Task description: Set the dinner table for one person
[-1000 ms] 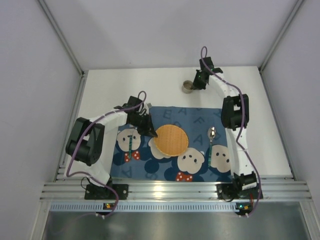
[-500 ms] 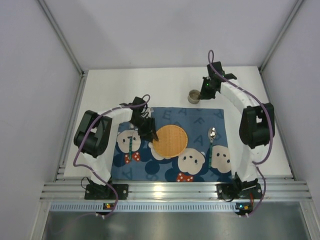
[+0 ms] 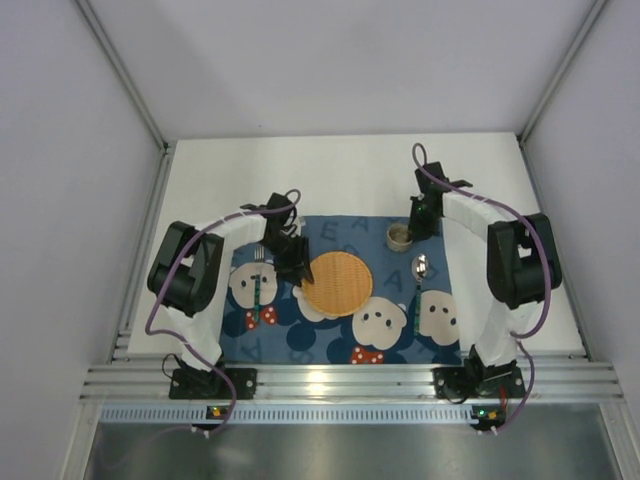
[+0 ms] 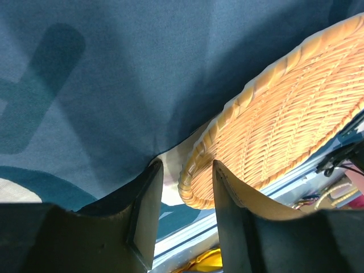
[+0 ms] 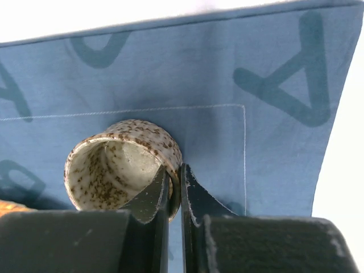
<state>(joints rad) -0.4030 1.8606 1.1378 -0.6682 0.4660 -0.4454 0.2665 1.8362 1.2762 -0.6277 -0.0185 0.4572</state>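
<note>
Dinner table (image 3: 330,175): white, flat, rigid and fixed, spread beneath everything. Nothing to take hold of there, only a firm surface for setting things down.

At its middle, blue bear placemat (image 3: 300,345): soft cloth, likely to wrinkle if dragged. On it, woven plate (image 3: 337,283) at centre, fork (image 3: 258,290) at 9 o'clock, spoon (image 3: 420,285) at 3 o'clock.

Speckled cup (image 5: 116,165) at 2 o'clock from the plate, near the mat's far right corner. Probably ceramic: hard, chippable, slick with glaze. Best taken by the rim wall.

Right gripper (image 5: 173,170) pinched narrow on that wall, one finger inside, one outside. Cup base on the mat or just above: cannot tell.

Left gripper (image 4: 185,187) at the plate's 9 o'clock edge, jaws parted, rim between them, seemingly unclamped. Plate likely light and stiff, with its raised rim as the handhold.
</note>
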